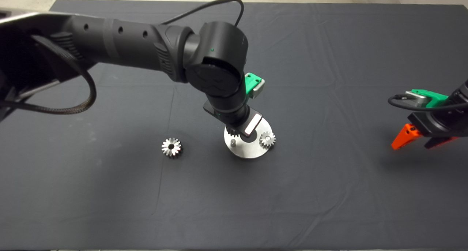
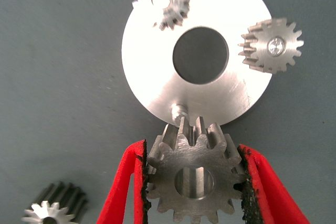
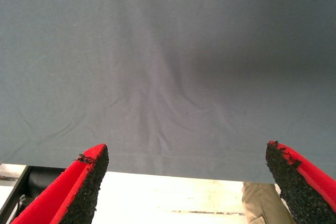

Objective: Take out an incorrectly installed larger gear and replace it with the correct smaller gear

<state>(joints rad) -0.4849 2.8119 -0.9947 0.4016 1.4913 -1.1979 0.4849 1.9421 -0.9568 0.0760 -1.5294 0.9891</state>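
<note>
My left gripper (image 2: 193, 149) is shut on the smaller gear (image 2: 195, 179), a grey steel gear with a round centre hole. It holds the gear just above the rim of the round silver plate (image 1: 248, 151), beside a bare peg (image 2: 179, 112). Two look-alike small gears (image 2: 271, 45) (image 2: 160, 1) sit on the plate's other pegs. In the head view the left wrist (image 1: 234, 112) hides part of the held gear. The larger gear (image 1: 171, 147), shiny with pointed teeth, lies on the mat left of the plate; it also shows in the left wrist view (image 2: 52, 208). My right gripper (image 1: 409, 145) is open and empty at the right edge.
The plate has a large round centre hole (image 2: 200, 55). The dark mat (image 1: 329, 188) has shallow creases. In the right wrist view the mat's edge, pale floor and a person's leg (image 3: 262, 204) show between the open fingers.
</note>
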